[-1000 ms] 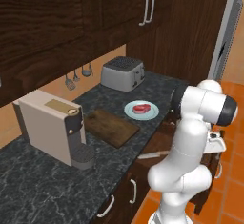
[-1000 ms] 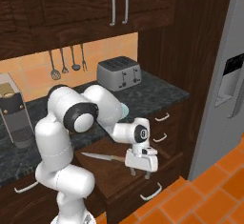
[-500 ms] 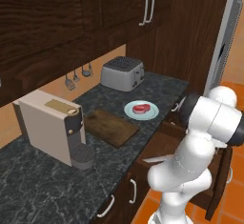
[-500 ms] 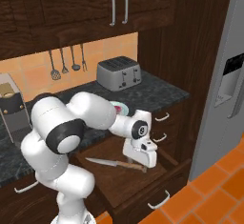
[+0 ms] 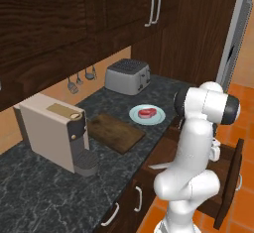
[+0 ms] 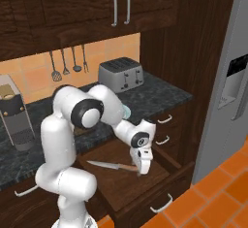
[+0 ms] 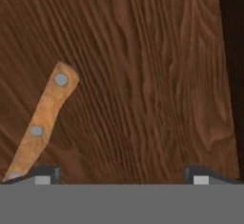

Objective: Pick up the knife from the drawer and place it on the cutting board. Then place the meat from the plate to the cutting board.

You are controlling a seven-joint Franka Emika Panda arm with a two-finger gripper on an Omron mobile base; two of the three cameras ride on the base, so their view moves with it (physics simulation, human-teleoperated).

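We hang our gripper (image 6: pixel 141 168) low over the pulled-out drawer (image 6: pixel 160 183), fingers spread wide with nothing between them, directly beside the wooden end of the knife (image 6: pixel 112 165).

The knife lies flat on the drawer floor. In the right base view its long axis runs roughly along the drawer's width, the silver blade pointing away from our gripper toward the arm's own body and the light brown handle pointing toward the gripper, its butt just at the fingers. In the hand view the handle (image 7: pixel 42 123) slants from the lower edge, by one fingertip (image 7: pixel 46 174), up and across toward the middle of the frame, while the other fingertip (image 7: pixel 198 175) stands well apart over bare wood. So the handle sits off to one side of the open jaws and not centred between them, and its line is tilted against them; we judge that a small sideways shift and a turn of the wrist are needed before closing.

On the counter above, the cutting board (image 5: pixel 115 132) waits just beside the plate (image 5: pixel 148 115), where the meat (image 5: pixel 146 112) rests.
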